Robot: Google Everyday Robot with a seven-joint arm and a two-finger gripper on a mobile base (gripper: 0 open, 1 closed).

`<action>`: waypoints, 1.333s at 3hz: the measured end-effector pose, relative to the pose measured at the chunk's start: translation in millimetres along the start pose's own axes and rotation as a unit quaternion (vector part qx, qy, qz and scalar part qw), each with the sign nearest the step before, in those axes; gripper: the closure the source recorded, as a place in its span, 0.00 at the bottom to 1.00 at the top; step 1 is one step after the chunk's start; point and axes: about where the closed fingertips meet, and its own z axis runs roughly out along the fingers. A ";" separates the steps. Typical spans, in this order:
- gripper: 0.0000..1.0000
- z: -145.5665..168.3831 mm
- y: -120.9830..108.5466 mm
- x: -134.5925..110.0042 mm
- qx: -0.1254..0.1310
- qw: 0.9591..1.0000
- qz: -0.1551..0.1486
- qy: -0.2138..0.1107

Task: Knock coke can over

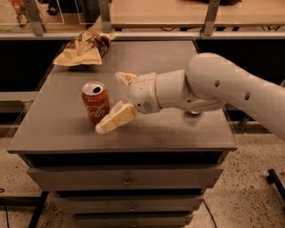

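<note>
The coke can, red with white lettering and a silver top, stands upright on the left part of the grey cabinet top. My gripper is open, just right of the can. Its near finger lies low against the can's lower right side, with its tip in front of the can's base. The far finger sits behind and to the right of the can, apart from it. The white arm reaches in from the right.
A crumpled chip bag lies at the back left of the cabinet top. A small silver object peeks out under the arm. Drawers are below the top. A wooden shelf runs behind.
</note>
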 end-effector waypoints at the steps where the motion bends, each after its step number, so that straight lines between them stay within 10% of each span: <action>1: 0.00 15.5 -2.0 10.0 0.000 1.000 0.009 -0.014; 4: 0.00 40.7 -0.7 19.7 -0.003 0.996 0.019 -0.087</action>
